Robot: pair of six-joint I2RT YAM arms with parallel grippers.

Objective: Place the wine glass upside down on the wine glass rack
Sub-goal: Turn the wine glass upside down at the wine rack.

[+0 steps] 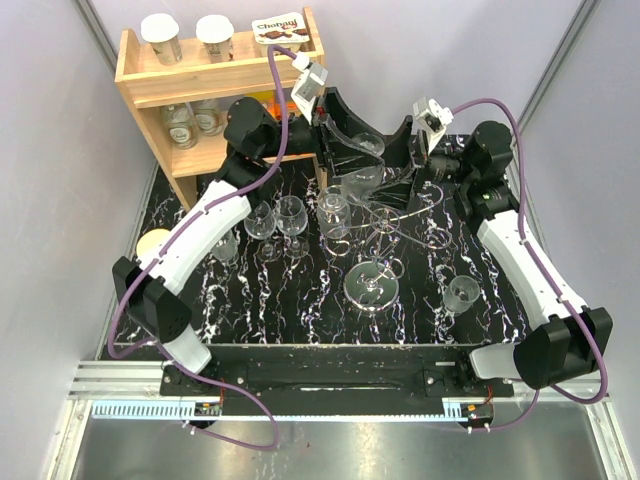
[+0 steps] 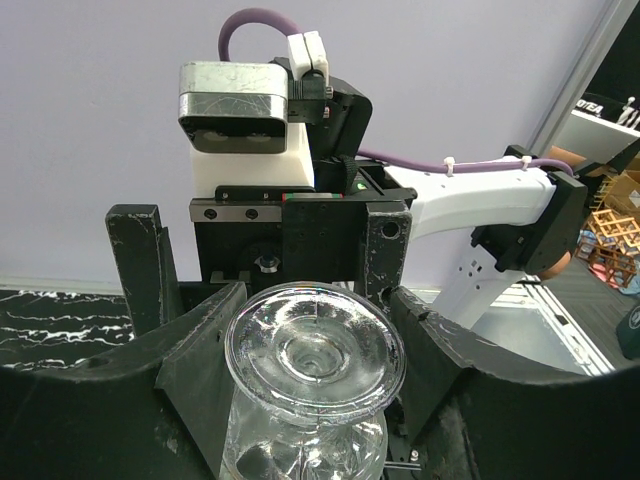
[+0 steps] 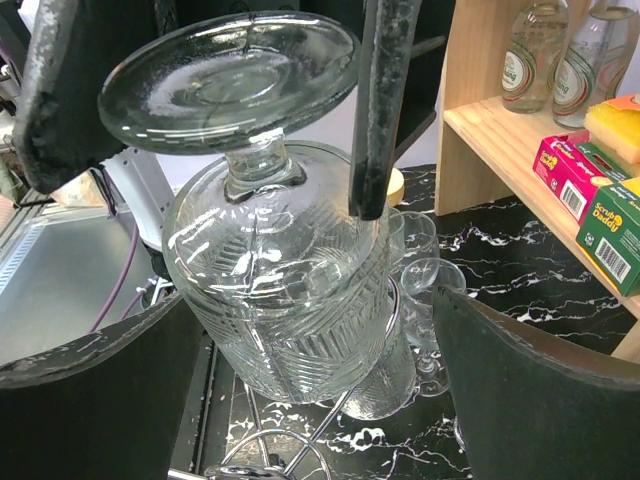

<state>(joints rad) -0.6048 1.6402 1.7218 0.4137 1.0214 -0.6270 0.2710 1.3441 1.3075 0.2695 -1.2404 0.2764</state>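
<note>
Wine glass (image 3: 280, 290) — inverted, foot up — hanging clamped in left gripper (image 3: 222, 110) above wine glass rack (image 1: 385, 240); right gripper (image 3: 315, 300) gaping wide, gripping nothing.

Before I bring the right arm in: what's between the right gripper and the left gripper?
The upside-down wine glass, held by the left gripper; the right gripper stands open, facing it. Both wrist views show this.

**Both arms reach far, grippers face to face**

Our left arm (image 1: 200, 230) stretches from its near-left base out to the far middle, with the wrist turned to the right. Our left gripper (image 1: 352, 150) has its jaws partly closed on the upturned wine glass (image 1: 365, 165). Our right arm (image 1: 515, 245) reaches far and bends left. Our right gripper (image 1: 405, 155) faces the left one, jaws spread wide.
</note>
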